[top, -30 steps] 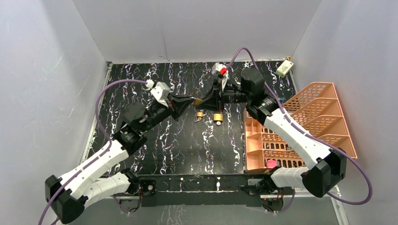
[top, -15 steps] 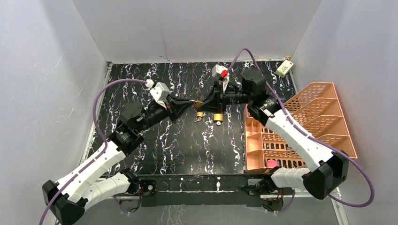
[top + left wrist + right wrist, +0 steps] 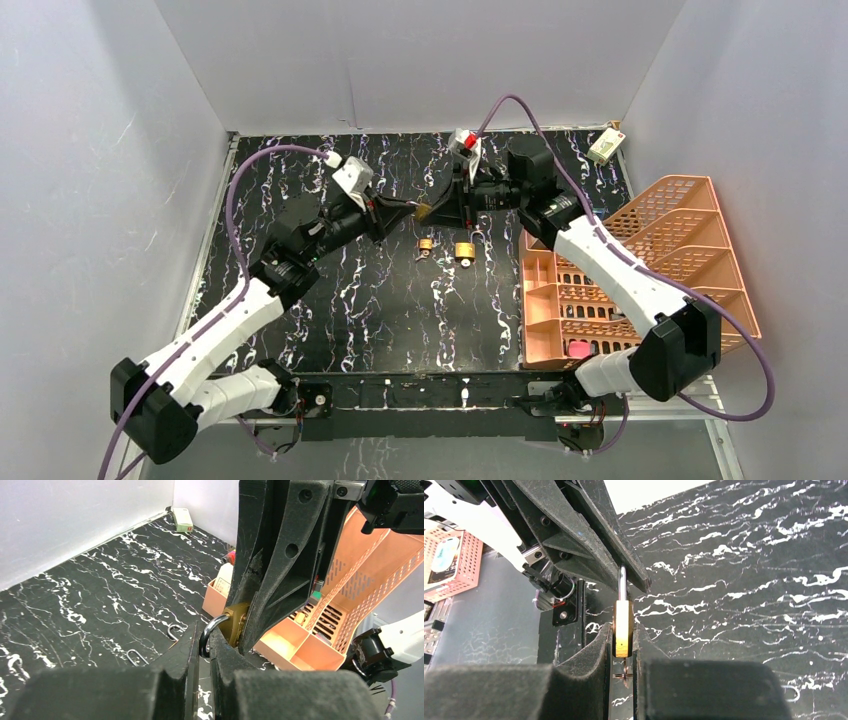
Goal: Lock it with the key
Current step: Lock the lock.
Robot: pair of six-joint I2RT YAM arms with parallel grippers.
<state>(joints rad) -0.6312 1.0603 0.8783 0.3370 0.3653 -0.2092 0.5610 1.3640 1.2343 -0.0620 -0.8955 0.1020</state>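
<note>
A brass padlock hangs in the air over the middle of the black marbled table, held between both grippers. My left gripper is shut on its steel shackle. My right gripper is shut on the flat sides of the brass body. Seen from the right wrist, the shackle runs up into the left fingers. A thin key sticks out of the underside of the body, between my right fingers. From the left wrist, the right fingers cover most of the body.
Two more small brass padlocks lie on the table just below the held one. An orange compartment tray fills the right side. A small white box sits in the back right corner.
Both arms have shifted slightly toward the back wall, carrying the padlock between them. Both grips are unchanged.
</note>
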